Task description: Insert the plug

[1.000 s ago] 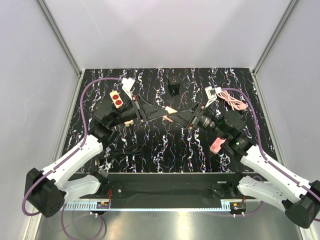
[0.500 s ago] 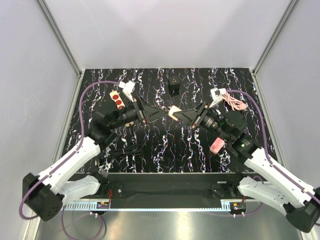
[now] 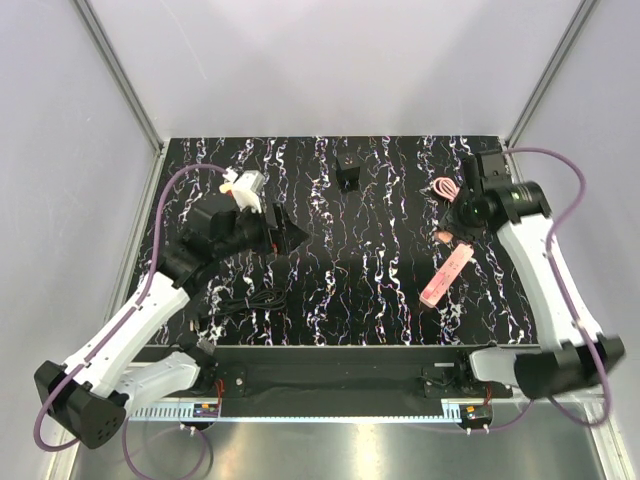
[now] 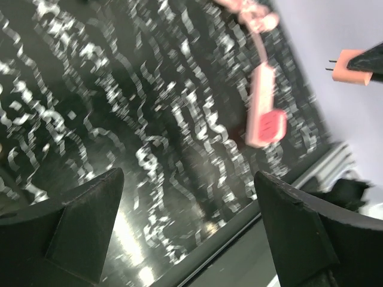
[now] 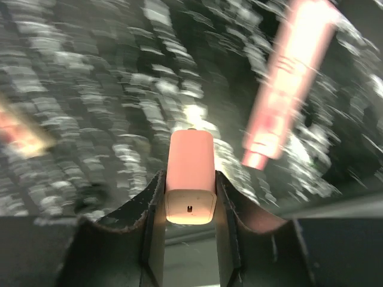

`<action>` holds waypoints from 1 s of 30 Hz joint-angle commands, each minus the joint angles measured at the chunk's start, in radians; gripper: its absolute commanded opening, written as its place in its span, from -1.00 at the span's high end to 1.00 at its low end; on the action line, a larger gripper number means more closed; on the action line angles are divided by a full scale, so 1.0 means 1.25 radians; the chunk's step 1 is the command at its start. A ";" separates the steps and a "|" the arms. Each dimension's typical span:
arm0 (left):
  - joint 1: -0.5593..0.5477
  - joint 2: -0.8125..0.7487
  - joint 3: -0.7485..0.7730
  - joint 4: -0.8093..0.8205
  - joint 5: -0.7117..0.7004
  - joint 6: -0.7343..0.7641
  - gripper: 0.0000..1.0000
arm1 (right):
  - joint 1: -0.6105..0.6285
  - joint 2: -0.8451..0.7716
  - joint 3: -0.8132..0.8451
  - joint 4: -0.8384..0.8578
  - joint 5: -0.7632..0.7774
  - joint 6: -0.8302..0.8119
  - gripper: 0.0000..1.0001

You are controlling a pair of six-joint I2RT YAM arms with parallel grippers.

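Right gripper point(image 5: 190, 182) is clamping a salmon-pink rectangular plug point(image 5: 190, 155); seen from above, the long pink power strip point(image 3: 446, 274) is lying at its 6 o'clock. Left gripper point(image 4: 191, 221) is gaping wide, empty.

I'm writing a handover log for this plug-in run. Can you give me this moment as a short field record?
left gripper: open, empty
right gripper: shut on the plug
plug: salmon, prongs bare, held in the air
power strip: pink, lying on the right side of the table, untouched
plug to power strip: apart, not inserted
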 commanded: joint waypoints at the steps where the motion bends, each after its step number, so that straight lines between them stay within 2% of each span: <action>1: 0.000 -0.014 -0.028 -0.029 -0.034 0.063 -0.91 | -0.080 0.087 -0.008 -0.167 -0.001 -0.059 1.00; 4: 0.000 -0.011 -0.054 -0.018 -0.019 0.079 -0.92 | -0.164 0.147 -0.032 -0.149 -0.020 -0.099 1.00; 5: 0.000 -0.009 -0.059 -0.019 -0.014 0.091 -0.92 | -0.223 0.162 -0.045 -0.137 -0.034 -0.116 1.00; 7: 0.000 -0.008 -0.076 -0.018 -0.009 0.100 -0.92 | -0.270 0.196 -0.064 -0.108 -0.062 -0.189 1.00; 9: 0.000 -0.008 -0.084 -0.018 0.000 0.101 -0.92 | -0.314 0.227 -0.081 -0.079 -0.141 -0.227 1.00; 12: 0.000 -0.008 -0.087 -0.013 0.028 0.098 -0.93 | -0.320 0.273 -0.086 -0.043 -0.192 -0.228 1.00; 21: 0.000 -0.014 -0.089 -0.013 0.039 0.107 -0.95 | -0.320 0.433 0.023 -0.037 -0.159 -0.237 1.00; 30: -0.001 -0.005 -0.083 -0.013 0.035 0.114 -0.97 | -0.319 0.493 0.037 -0.021 -0.178 -0.237 1.00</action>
